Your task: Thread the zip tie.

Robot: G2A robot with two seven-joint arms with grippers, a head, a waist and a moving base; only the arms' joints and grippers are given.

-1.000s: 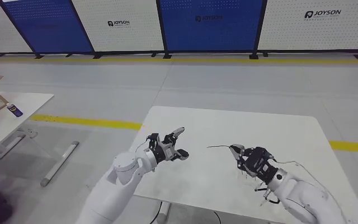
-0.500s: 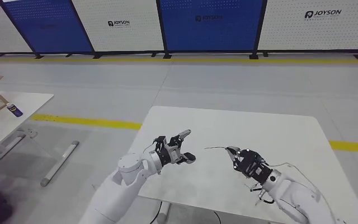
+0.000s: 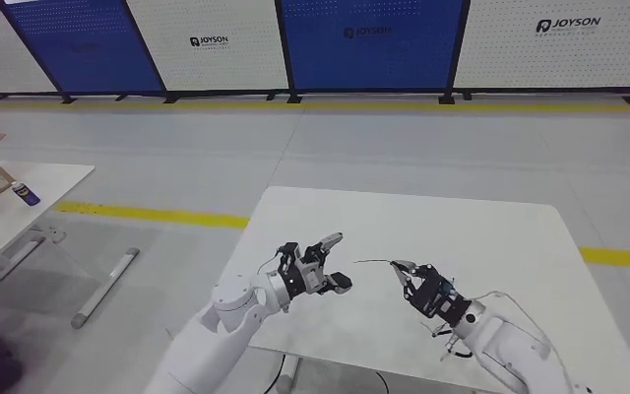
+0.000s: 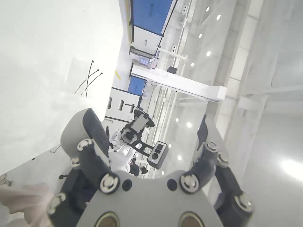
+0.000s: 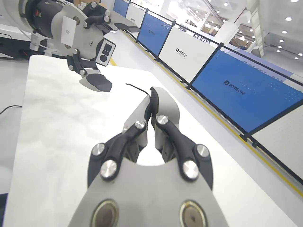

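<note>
Top view: two arms are held out over the white counter (image 3: 472,227). At left, the left pincer (image 3: 340,260) hangs above the near edge, its fingers spread wide. One black zip tie (image 3: 374,261) juts toward it from the right pincer (image 3: 398,267), which is pressed together on the tie's end, wrist angled inward. Three loose ties (image 4: 89,79) lie crossed on the counter, well apart from both.

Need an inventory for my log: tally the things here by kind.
Grippers: 2 (left gripper, right gripper)
Held zip tie: 1
Loose zip ties: 3
Tables: 2 (work table, side table)
Blue can: 1
Total: 9
</note>
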